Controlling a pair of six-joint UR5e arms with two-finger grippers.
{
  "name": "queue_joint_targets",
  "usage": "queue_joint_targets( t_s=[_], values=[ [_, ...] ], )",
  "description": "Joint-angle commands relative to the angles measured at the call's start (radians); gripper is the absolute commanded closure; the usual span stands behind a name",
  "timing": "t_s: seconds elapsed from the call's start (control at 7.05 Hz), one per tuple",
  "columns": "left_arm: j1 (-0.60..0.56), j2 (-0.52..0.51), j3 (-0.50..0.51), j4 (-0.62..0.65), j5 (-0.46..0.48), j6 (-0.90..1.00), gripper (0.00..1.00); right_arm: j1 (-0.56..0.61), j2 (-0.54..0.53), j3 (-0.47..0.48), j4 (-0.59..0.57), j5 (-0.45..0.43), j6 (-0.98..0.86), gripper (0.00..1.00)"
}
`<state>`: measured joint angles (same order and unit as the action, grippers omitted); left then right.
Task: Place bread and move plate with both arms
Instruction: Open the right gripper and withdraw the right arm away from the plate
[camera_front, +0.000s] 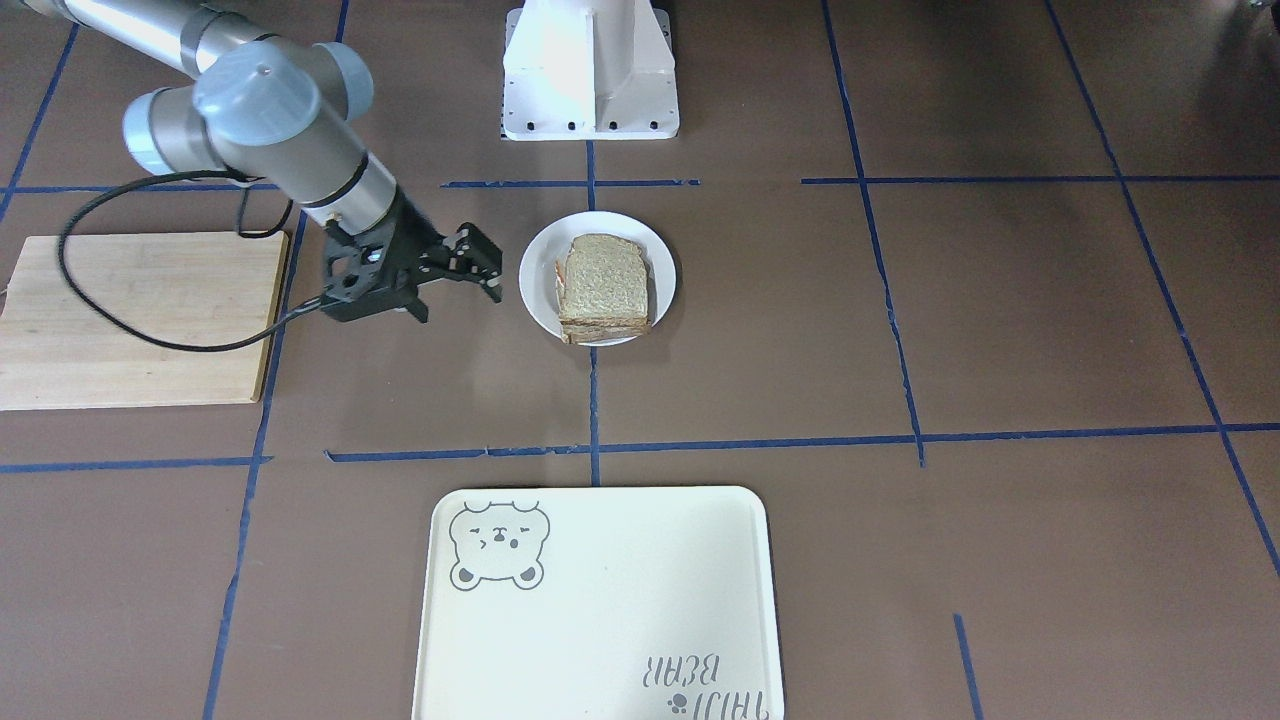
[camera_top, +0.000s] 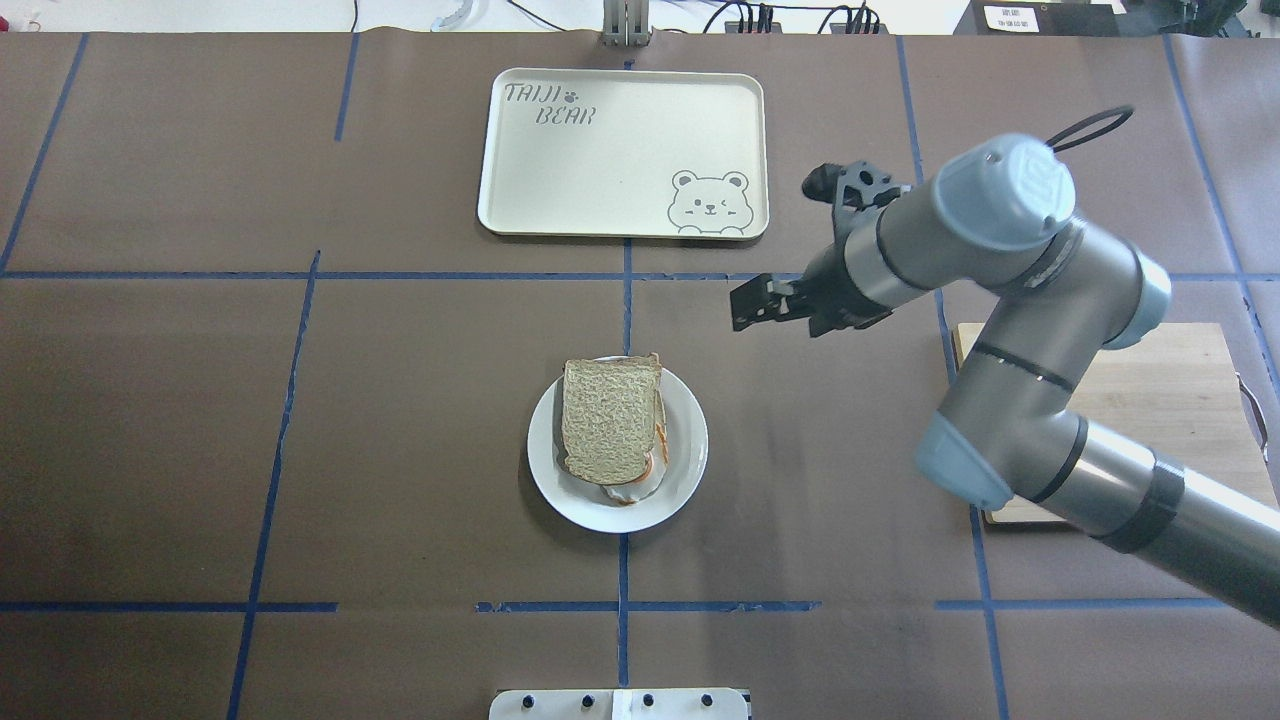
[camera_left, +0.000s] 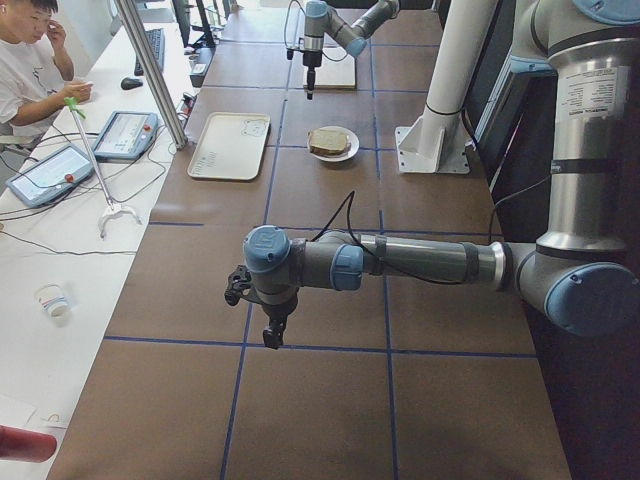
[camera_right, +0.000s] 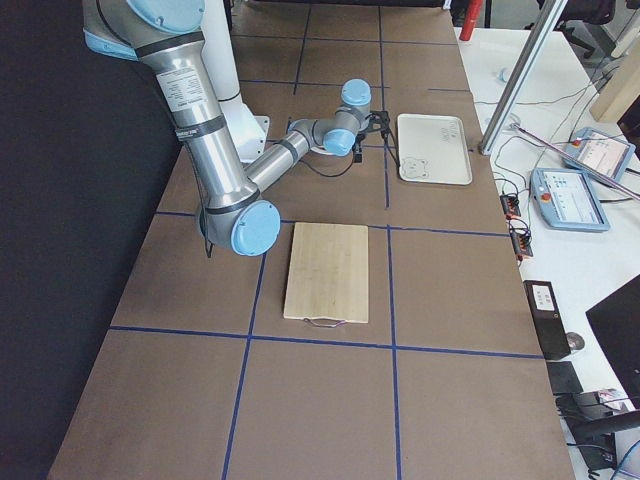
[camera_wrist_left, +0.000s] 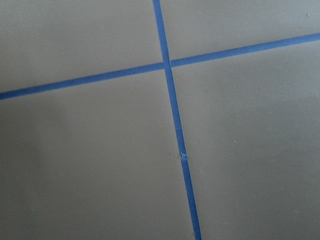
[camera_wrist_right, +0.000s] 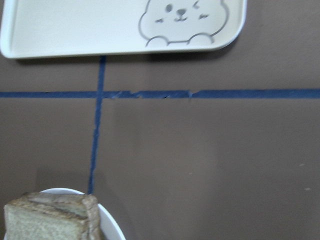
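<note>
A brown bread slice (camera_top: 610, 420) lies on top of a stack on the small white plate (camera_top: 690, 455) at the table's middle. A fried egg's edge (camera_top: 628, 491) peeks out under it. The stack also shows in the front view (camera_front: 603, 280) and the right wrist view (camera_wrist_right: 50, 220). My right gripper (camera_front: 458, 303) hovers open and empty beside the plate, toward the wooden board; it also shows overhead (camera_top: 745, 305). My left gripper (camera_left: 270, 335) shows only in the left side view, far from the plate. I cannot tell whether it is open or shut.
A cream tray with a bear drawing (camera_top: 620, 150) lies beyond the plate, on the operators' side. A pale wooden board (camera_front: 140, 320) lies on my right, under the right arm's elbow. The white pedestal base (camera_front: 590, 70) stands behind the plate. Blue tape lines cross the brown table.
</note>
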<state>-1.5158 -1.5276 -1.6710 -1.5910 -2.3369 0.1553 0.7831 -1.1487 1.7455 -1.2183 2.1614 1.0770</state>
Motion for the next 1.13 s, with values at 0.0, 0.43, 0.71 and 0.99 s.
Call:
queue_joint_targets(
  t_s=[0.0, 0.43, 0.71, 0.99],
  values=[
    [0.002, -0.026, 0.004, -0.105, -0.001, -0.002, 0.0, 0.187, -0.087, 0.066, -0.232, 0.089, -0.35, 0.0],
    [0.006, -0.066, 0.003, -0.155, -0.007, -0.01, 0.0, 0.448, -0.273, 0.238, -0.663, 0.098, -1.052, 0.0],
    [0.054, -0.081, -0.01, -0.178, -0.012, -0.165, 0.0, 0.646, -0.482, 0.23, -0.661, 0.104, -1.404, 0.0],
    [0.217, -0.078, -0.013, -0.321, -0.013, -0.301, 0.0, 0.734, -0.664, 0.223, -0.582, 0.173, -1.445, 0.0]
  ],
)
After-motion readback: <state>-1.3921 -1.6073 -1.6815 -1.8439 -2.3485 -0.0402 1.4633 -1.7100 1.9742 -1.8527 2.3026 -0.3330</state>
